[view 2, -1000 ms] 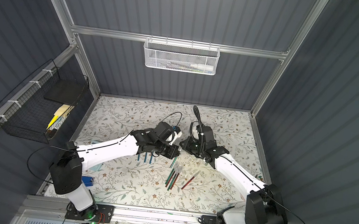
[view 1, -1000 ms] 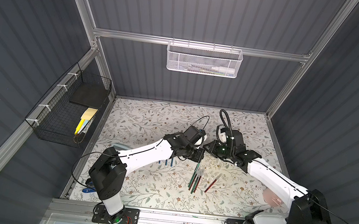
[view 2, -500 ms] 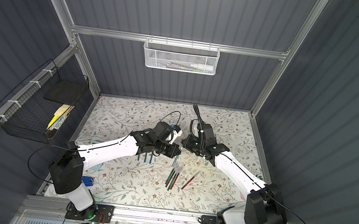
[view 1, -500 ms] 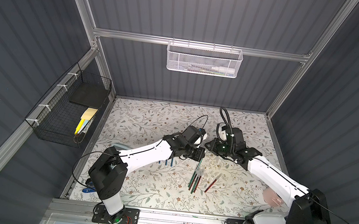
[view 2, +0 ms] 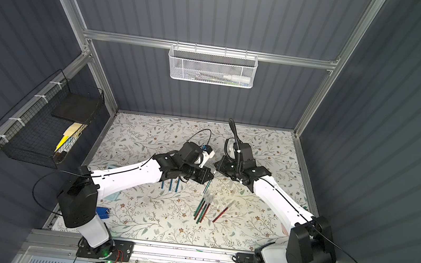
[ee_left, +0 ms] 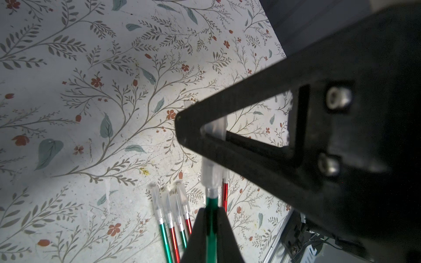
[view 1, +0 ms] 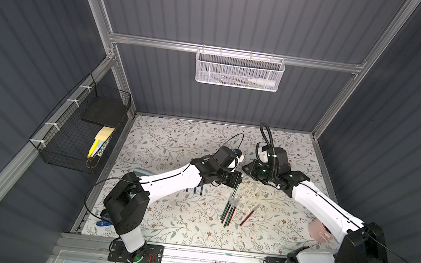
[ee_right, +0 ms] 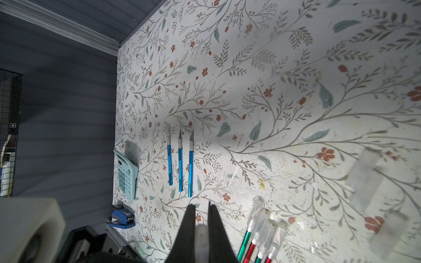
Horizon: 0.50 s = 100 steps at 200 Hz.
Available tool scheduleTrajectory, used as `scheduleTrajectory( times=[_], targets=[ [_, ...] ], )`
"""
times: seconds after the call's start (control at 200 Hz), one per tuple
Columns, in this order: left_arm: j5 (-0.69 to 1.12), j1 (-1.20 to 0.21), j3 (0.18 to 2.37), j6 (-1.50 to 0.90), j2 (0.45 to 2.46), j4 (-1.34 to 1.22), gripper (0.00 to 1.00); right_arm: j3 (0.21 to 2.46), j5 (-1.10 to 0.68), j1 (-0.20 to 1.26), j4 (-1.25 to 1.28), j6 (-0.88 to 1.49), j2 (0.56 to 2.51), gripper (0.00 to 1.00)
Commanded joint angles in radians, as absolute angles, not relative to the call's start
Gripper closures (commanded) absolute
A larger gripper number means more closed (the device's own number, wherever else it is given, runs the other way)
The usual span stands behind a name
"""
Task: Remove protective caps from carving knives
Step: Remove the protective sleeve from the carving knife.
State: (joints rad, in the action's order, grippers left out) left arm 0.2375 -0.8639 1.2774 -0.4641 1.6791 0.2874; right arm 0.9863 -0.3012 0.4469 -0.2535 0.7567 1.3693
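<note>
So the cap [ee_left: 211,176] sits on the tip of a green knife [view 2: 208,185], held up in the air around mid-table, and both arms are on it. The left gripper [ee_left: 210,214] is pinched tight around the green handle. The right gripper [ee_right: 201,211] is pinched tight on the cap itself.

In a top view the knife runs about 7 to 1 o'clock with the cap end at 1, and the right gripper sits at 1 o'clock of the left one, just beside it. I'd say the pull has to go straight out along that line toward 1, with no sideways twist.

On the table below, four capped knives [view 1: 229,212] lie in a bunch at 6 o'clock, with a red one [view 1: 247,217] at 5. Three bare blue knives [ee_right: 180,164] lie at 8, partly under the left arm. Loose caps [ee_right: 364,173] lie near the right arm. I can't see anything blocking the pull.
</note>
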Motion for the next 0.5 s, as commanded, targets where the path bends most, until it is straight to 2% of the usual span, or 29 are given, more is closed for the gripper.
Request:
scheduleTrajectory(
  times=[0.0, 0.495],
  targets=[
    [0.244, -0.859, 1.246, -0.488, 1.673, 0.403, 1.00, 1.046, -0.276, 0.410, -0.195, 0.755, 1.356, 1.00],
    [0.253, -0.857, 1.234, -0.497, 1.671, 0.392, 1.00, 1.085, -0.305, 0.379, -0.144, 0.780, 1.384, 1.00]
  ],
)
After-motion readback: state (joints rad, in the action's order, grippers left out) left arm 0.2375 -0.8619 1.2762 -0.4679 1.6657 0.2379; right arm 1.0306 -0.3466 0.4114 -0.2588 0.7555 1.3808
